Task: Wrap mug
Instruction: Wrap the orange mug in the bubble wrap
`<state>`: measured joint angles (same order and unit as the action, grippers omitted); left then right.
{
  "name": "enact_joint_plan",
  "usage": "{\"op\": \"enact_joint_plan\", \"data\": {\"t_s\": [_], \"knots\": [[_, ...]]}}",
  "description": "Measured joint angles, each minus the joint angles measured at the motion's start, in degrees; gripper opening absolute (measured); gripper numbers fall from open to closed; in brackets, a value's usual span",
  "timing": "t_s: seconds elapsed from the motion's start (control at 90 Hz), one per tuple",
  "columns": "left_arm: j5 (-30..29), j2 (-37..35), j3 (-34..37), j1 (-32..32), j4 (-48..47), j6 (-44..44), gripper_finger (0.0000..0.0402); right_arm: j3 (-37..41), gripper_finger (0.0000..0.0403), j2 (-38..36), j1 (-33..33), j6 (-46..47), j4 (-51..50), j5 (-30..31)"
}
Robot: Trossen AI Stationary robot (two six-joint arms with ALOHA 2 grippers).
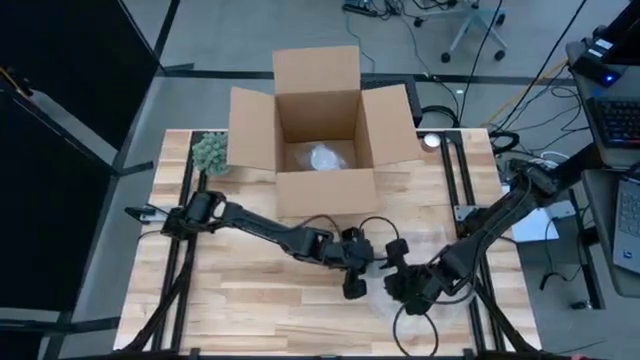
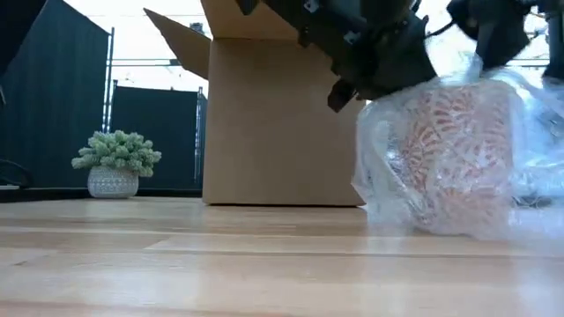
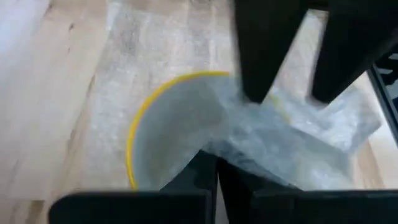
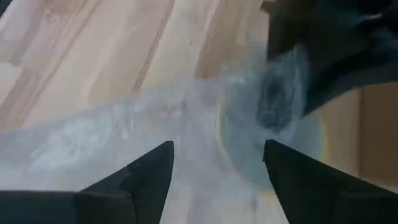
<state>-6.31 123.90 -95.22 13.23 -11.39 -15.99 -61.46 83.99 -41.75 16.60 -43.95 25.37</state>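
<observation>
High view: box point(image 1: 300, 110) w/ wrapped bundle point(image 1: 326, 158)

No text, label, brand, number or sign can be read anywhere.

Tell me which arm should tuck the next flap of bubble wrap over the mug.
Probably the right. The left gripper looks shut on the bubble wrap right over the mug. The right gripper has open jaws and holds nothing.
</observation>
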Motion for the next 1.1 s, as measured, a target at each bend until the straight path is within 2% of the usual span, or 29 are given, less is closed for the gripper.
{"op": "enact_joint_plan", "data": {"t_s": [0.1, 0.256, 0.456, 0.878, 1.1], "knots": [[0.00, 0.07, 0.00, -0.15, 0.75, -0.05, 0.0000, -2.62, 0.0235, -0.09, 0.08, 0.66, 0.18, 0.33], [0.01, 0.13, 0.02, -0.08, 1.59, -0.15, 0.0000, 0.02, 0.0235, 2.04, 2.61, -0.47, 4.01, 0.46], [0.07, -0.07, 0.11, 0.09, 0.95, -0.17, 0.0000, 3.91, 0.0235, 5.58, 4.61, 1.91, 8.56, -3.05], [0.16, -4.87, -2.22, 2.32, -0.03, 1.71, 0.0000, 4.41, 0.0235, 8.37, 4.56, 2.23, 11.05, -7.80], [1.35, 0.46, -1.81, 2.10, 0.99, 1.30, 0.0000, 4.34, 0.0235, 8.74, 4.56, 1.92, 12.92, -7.33]]}}
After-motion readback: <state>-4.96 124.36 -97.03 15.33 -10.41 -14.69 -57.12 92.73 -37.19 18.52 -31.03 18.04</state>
